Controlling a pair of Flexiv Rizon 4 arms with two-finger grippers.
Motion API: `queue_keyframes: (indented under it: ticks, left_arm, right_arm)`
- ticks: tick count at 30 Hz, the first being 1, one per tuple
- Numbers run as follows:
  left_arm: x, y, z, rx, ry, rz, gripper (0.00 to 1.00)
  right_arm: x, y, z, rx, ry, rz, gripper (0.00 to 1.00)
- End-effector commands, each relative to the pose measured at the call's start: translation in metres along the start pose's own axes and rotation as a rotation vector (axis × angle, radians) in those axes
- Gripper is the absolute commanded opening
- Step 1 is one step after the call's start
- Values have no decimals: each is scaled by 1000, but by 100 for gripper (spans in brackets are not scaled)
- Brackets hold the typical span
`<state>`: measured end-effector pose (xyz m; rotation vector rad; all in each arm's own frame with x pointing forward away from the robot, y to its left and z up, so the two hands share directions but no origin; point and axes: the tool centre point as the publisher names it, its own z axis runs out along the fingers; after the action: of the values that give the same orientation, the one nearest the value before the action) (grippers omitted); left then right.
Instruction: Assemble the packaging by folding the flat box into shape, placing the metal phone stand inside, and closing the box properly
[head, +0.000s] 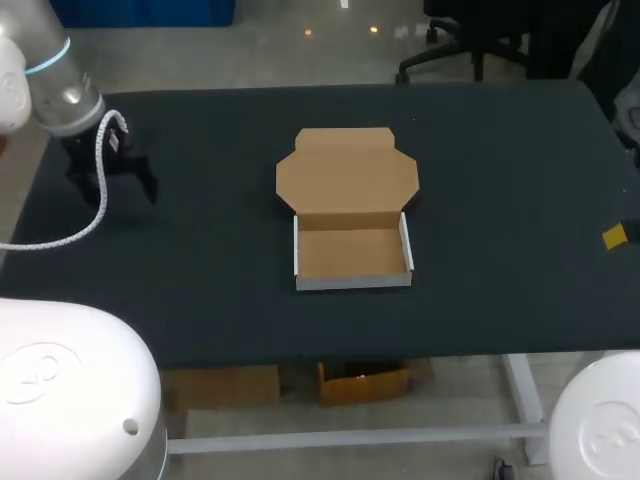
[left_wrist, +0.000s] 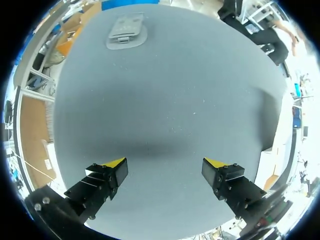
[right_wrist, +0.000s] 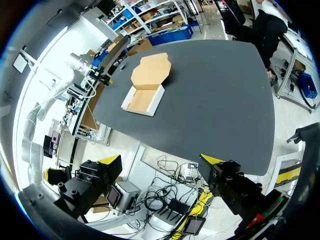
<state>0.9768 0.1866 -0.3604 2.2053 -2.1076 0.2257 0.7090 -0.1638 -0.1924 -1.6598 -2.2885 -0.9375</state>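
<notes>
We see a brown box (head: 350, 210) with white outer walls, a black table (head: 500, 200) and yellow-tipped black fingers (left_wrist: 100, 182).

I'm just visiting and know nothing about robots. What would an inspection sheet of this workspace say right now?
surface: black table.
job's things: cardboard box mid-table, tray walls folded up, lid lying open, tray empty.
clutter: a small grey plastic item on the table.
grippers: left gripper open over the table; right gripper open, past the table's edge.
cables: white cable looping down beside the left gripper.
surroundings: nothing seen reaching over the table.
</notes>
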Motion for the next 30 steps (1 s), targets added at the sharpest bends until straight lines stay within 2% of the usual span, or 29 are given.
queue_keyframes:
  ticks: [1,19,30]
  left_arm:
    - [-2,-15,3,-40,-14,4,100]
    - [-13,-58,9,-15,-26,43,100]
    - [-25,-71,9,8,-39,57,100]
  right_arm:
    - [2,-2,-1,-2,-2,0,100]
    - [2,-2,-1,-2,-2,0,100]
    - [2,-2,-1,-2,-2,0,100]
